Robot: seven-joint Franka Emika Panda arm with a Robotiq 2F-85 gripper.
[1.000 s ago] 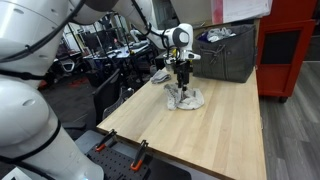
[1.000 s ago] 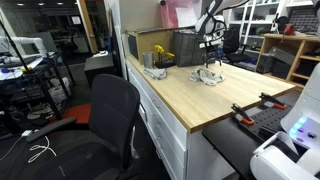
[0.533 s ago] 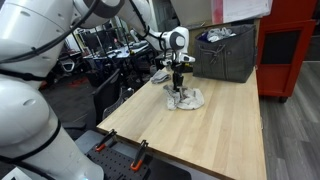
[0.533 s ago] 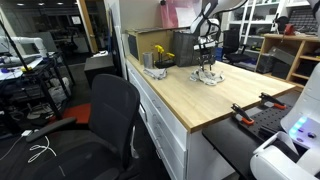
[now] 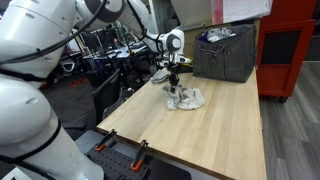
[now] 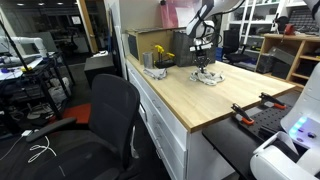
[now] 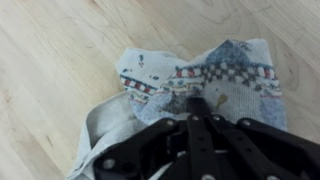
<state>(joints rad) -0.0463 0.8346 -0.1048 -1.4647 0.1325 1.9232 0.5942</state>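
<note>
A crumpled patterned cloth (image 5: 188, 99) lies on the light wooden table (image 5: 215, 135) toward its far end, also visible as the cloth (image 6: 208, 77) in both exterior views. My gripper (image 5: 176, 88) points down at a slant onto the cloth's left side. In the wrist view the cloth (image 7: 235, 65) shows a blue-grey field with a red checked border, and its folds bunch up toward my gripper (image 7: 195, 100). The black fingers are pressed together with a pinch of fabric at the tips. The spot under the tips is hidden.
A grey fabric bin (image 5: 226, 52) stands behind the cloth at the table's back. A small holder with yellow flowers (image 6: 157, 60) sits near the back corner. Clamps (image 5: 138, 152) grip the front edge. An office chair (image 6: 110, 110) stands beside the table, a red cabinet (image 5: 283, 50) beyond.
The jaws have gone from wide open to shut on the cloth. The gripper has shifted slightly sideways over the cloth, and the fabric is gathered under it.
</note>
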